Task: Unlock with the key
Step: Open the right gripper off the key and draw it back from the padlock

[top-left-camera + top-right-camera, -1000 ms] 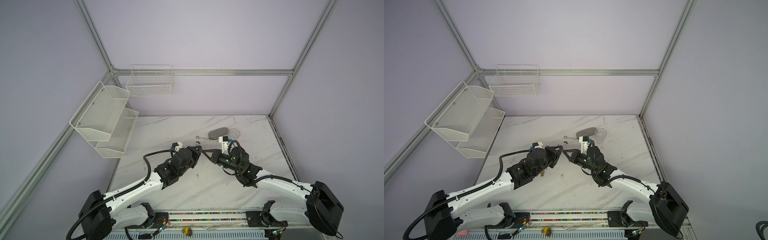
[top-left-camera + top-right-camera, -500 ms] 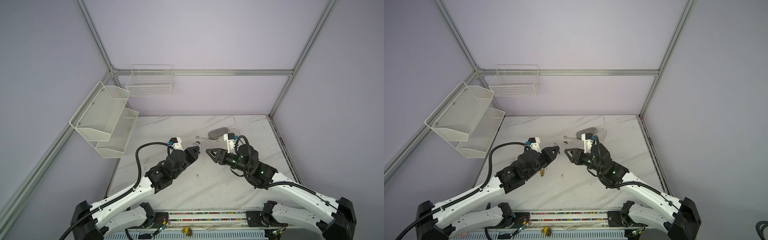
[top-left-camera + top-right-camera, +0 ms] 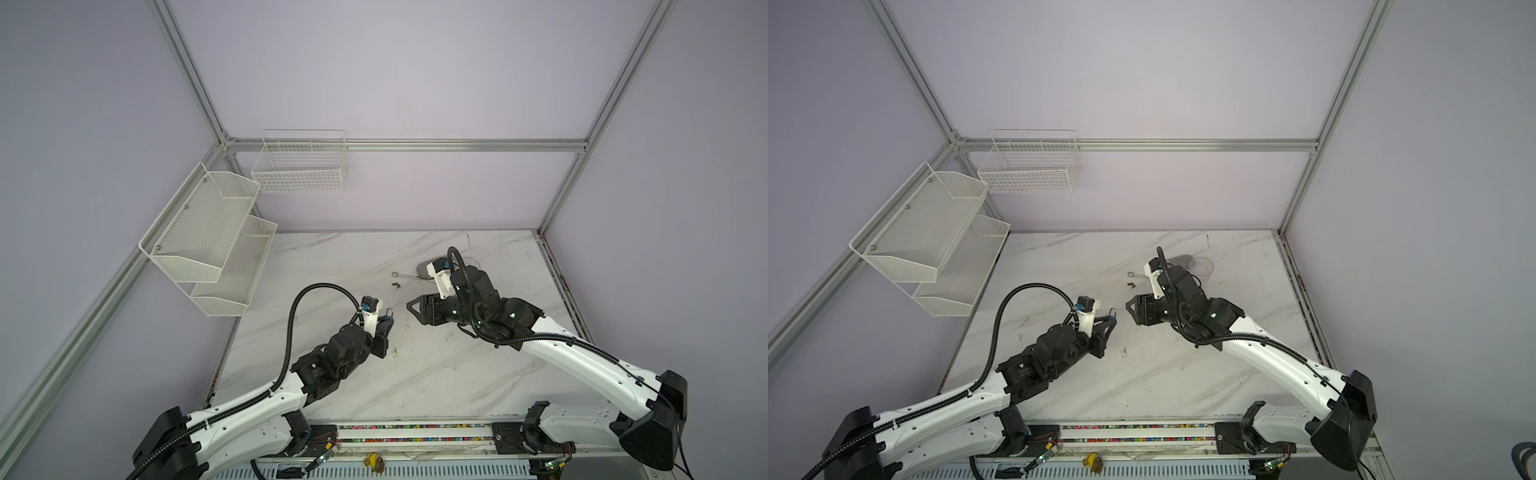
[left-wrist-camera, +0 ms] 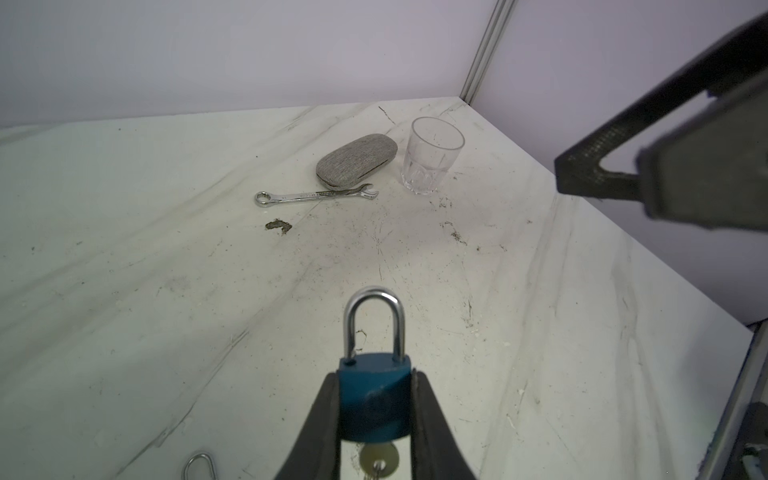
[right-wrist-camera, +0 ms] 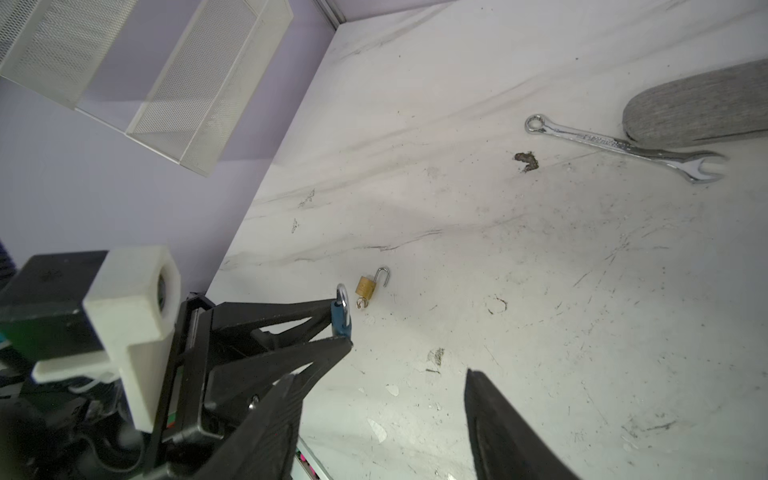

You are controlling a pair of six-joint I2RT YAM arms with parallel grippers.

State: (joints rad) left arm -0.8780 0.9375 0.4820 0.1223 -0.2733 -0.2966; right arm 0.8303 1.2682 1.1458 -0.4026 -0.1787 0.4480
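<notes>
My left gripper (image 4: 376,376) is squeezed tight on the blue lock (image 4: 374,399). One jaw presses on each narrow side of it. I hold it up in the air over the middle of the table (image 3: 332,257), not touching the top.

The lock's long way runs straight out from my left gripper. Its silver loop (image 4: 374,316) sticks out past my fingertips and points to the far edge of the table. The key (image 4: 379,457) is in the other end, in the bottom of the lock. It points back to my left wrist and sits in the gap between my two jaws. The key's long way lines up with the lock's long way.

My right gripper (image 5: 378,374) is wide open and holds nothing. It is near the lock, on its right side, with a gap of air between us. It faces the loop end, not the key end. I think my right gripper is the one to turn the key, because my left one is busy holding. To do that it must come round to the bottom of the lock.

I cannot tell if the loop has popped open.

A small gold lock (image 5: 367,286) lies on the table just under the blue one, with its loop open.
</notes>
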